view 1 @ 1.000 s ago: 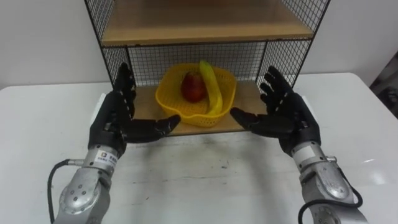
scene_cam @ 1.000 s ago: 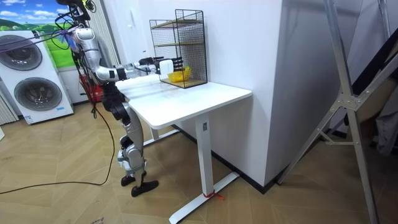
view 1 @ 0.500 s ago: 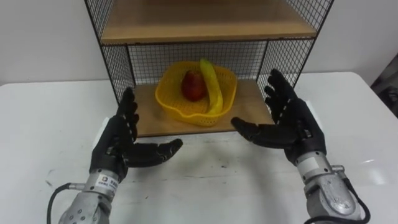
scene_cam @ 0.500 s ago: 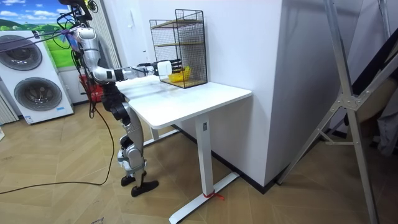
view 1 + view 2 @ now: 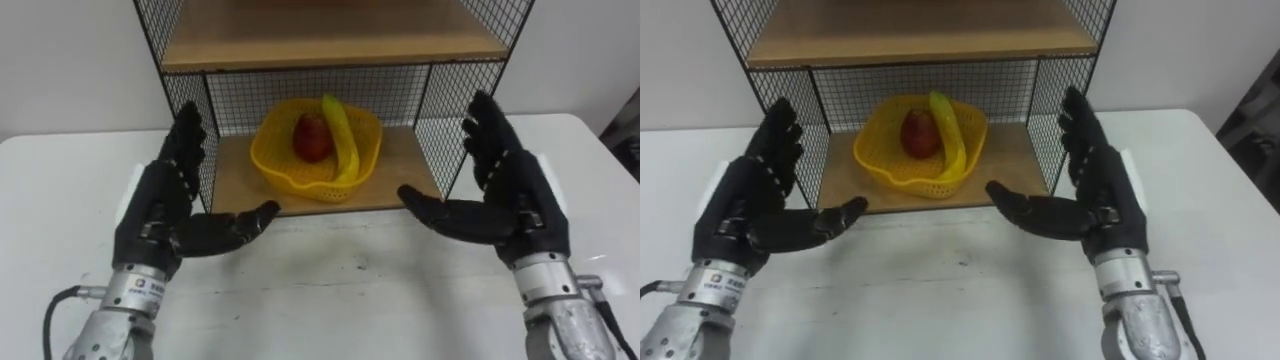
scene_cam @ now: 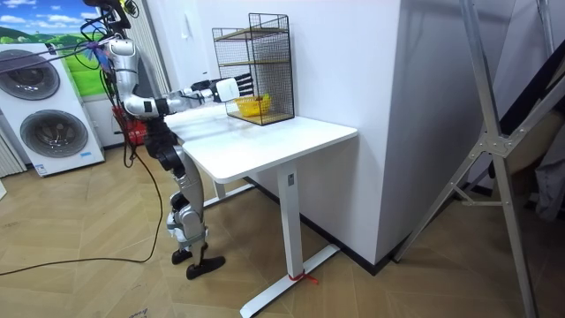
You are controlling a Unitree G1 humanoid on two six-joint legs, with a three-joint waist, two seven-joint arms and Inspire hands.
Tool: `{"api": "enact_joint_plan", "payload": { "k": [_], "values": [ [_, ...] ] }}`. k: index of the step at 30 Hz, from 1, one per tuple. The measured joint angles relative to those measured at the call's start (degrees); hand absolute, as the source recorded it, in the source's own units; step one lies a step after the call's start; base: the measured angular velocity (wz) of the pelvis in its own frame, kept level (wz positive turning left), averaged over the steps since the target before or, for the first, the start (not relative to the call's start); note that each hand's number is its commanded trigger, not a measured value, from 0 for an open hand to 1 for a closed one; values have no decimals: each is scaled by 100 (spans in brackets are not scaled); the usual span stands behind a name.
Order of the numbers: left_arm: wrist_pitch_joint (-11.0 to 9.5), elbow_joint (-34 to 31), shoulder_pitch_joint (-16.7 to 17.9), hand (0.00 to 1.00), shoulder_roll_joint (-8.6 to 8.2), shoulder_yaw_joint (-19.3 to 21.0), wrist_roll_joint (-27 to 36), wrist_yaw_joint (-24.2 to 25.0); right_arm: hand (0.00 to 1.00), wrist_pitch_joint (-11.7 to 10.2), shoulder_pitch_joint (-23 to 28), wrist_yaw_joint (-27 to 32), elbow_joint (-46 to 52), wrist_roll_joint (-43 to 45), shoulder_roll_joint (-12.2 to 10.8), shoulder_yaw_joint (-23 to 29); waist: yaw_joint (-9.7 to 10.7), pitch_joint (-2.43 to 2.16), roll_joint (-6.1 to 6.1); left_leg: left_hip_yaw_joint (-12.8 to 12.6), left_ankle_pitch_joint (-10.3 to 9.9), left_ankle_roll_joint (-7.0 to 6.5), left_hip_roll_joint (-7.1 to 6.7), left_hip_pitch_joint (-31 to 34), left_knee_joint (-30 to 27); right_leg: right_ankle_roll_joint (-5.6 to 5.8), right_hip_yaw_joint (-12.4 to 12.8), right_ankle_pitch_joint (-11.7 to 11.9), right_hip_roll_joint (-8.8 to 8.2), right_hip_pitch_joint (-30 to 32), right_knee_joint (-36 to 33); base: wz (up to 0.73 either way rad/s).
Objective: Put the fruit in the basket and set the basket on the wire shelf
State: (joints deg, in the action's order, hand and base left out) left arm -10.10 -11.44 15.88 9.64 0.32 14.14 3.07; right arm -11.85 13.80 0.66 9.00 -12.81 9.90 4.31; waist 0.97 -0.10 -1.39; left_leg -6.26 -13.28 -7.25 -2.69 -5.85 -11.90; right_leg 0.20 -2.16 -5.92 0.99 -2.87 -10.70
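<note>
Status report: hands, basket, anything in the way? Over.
Open and empty: left hand, right hand, flanking the wire shelf front. Yellow basket with red fruit and banana on lower board. No obstruction seen.

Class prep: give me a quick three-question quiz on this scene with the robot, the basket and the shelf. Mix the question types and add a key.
1. True or false: the yellow basket sits on the wire shelf's lower board.
2. What lies in the basket? A. a banana and a red fruit; B. grapes; C. nothing.
3. Fill in: the left robot hand and the right robot hand are both ____, holding nothing.
Key: 1 true; 2 A; 3 open.
</note>
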Motion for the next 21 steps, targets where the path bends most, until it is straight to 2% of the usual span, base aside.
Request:
{"api": "enact_joint_plan", "payload": {
  "k": [3, 5, 7, 9, 10, 11, 12, 13, 15, 17, 18, 21],
  "values": [
    [-16, -216, 11, 0, 5, 411, -14, -17, 0, -25, 1, 498, 200, 4, 19, 435, -40, -3, -7, -9, 7, 11, 6, 8, 19, -6, 22, 4, 6, 21, 0, -4],
    [-30, -510, 11, 0, -5, 769, -69, -44, 0, -205, -1, 885, 408, 199, 18, 881, -44, -5, -2, -4, 15, 24, 9, 38, 34, -9, 18, 5, 7, 60, -10, 0],
    [-119, -802, 15, 0, -21, 1131, 23, -243, 0, -271, 5, 1179, 606, 169, 18, 1264, -33, -7, 7, 0, 34, 29, 5, 51, 61, -9, 27, 5, 15, 90, -11, 0],
    [-269, -1162, 32, 0, -34, 1633, 64, -589, 0, -327, 9, 1516, 788, 182, 30, 1707, -36, -1, 15, 6, 41, 31, 5, 60, 72, -11, 30, 4, 14, 104, -12, 0],
    [-452, -1386, 74, 0, -41, 1973, 103, -868, 0, -376, 9, 1824, 914, 186, 59, 1981, -42, 3, 21, 6, 41, 31, 4, 68, 76, -12, 30, 3, 13, 125, -30, -3],
    [-652, -1517, 97, 0, -43, 2281, 102, -1133, 0, -446, 13, 2165, 1019, 199, 80, 2229, -71, -20, 23, 7, 42, 31, 1, 89, 77, -21, 27, -8, 12, 184, -103, 0],
    [-717, -1556, 98, 0, -42, 2444, 103, -1252, 0, -492, 25, 2329, 1075, 216, 88, 2335, -79, -26, 24, 14, 42, 32, 1, 85, 76, -20, 25, -12, 9, 188, -122, 0],
    [-811, -1612, 100, 0, -32, 2768, 135, -1479, 0, -541, 70, 2638, 1261, 215, 95, 2552, -111, -37, 25, 17, 42, 32, -1, 76, 71, -19, 29, -31, 9, 189, -149, 3],
    [-856, -1685, 118, 0, 2, 3230, 172, -1831, 0, -700, 90, 3078, 1463, 220, 120, 2883, -122, -39, 23, 32, 40, 33, -4, 47, 69, -20, 25, -53, 8, 177, -200, 4],
    [-876, -1748, 119, 0, 76, 3787, 211, -2346, 0, -885, 89, 3624, 1497, 234, 257, 3304, -193, -36, 24, 31, 39, 34, -3, 25, 71, -19, 30, -55, 6, 154, -214, 0],
    [-878, -1804, 119, 0, 106, 4018, 208, -2599, 0, -908, 93, 3890, 1498, 274, 327, 3479, -248, -34, 49, 28, 37, 34, -5, 30, 71, -22, 23, -63, 3, 169, -230, 0],
    [-893, -1884, 149, 0, 261, 4351, 221, -3058, 0, -935, 149, 4361, 1509, 338, 462, 3798, -307, -33, 82, 40, 14, 66, -18, 40, 70, -18, 3, -122, -36, 224, -330, 2]
  ]
}}
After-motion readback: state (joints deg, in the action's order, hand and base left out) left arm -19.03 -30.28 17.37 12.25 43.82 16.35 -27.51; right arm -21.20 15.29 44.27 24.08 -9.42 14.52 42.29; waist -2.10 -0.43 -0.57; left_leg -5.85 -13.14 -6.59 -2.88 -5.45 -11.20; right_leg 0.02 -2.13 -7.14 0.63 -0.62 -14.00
